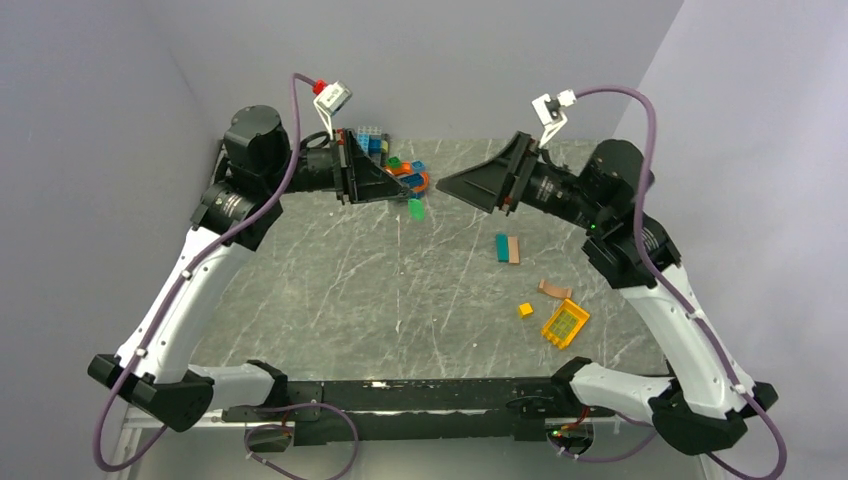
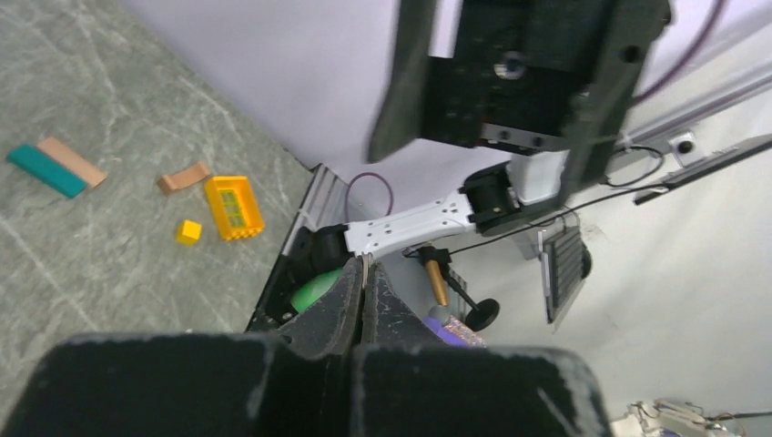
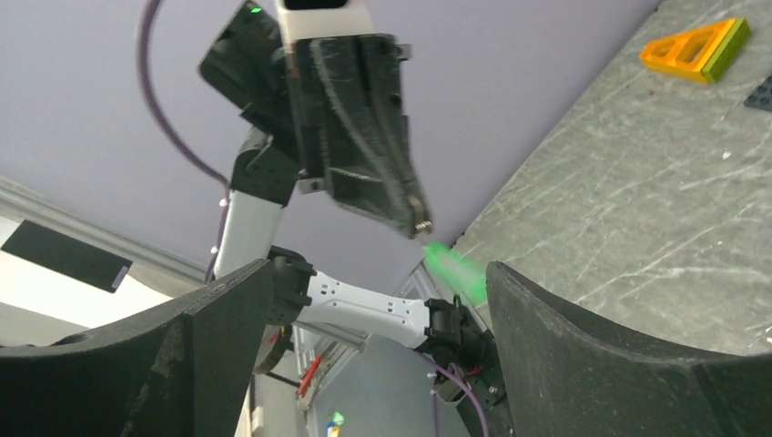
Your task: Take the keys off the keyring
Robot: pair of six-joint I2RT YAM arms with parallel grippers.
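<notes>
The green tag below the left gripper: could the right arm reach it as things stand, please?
Probably yes: the right gripper is open and faces the green tag across an unobstructed gap.

Grey table (image 1: pixel 330 290) veined white, teal block (image 1: pixel 502 247), yellow gridded piece (image 1: pixel 565 323), yellow cube (image 1: pixel 525 309), bright green tag (image 1: pixel 416 209).

Left hand (image 1: pixel 404 195) holds green-tagged keyring (image 1: pixel 416 209) toward right hand (image 1: pixel 447 187).
</notes>
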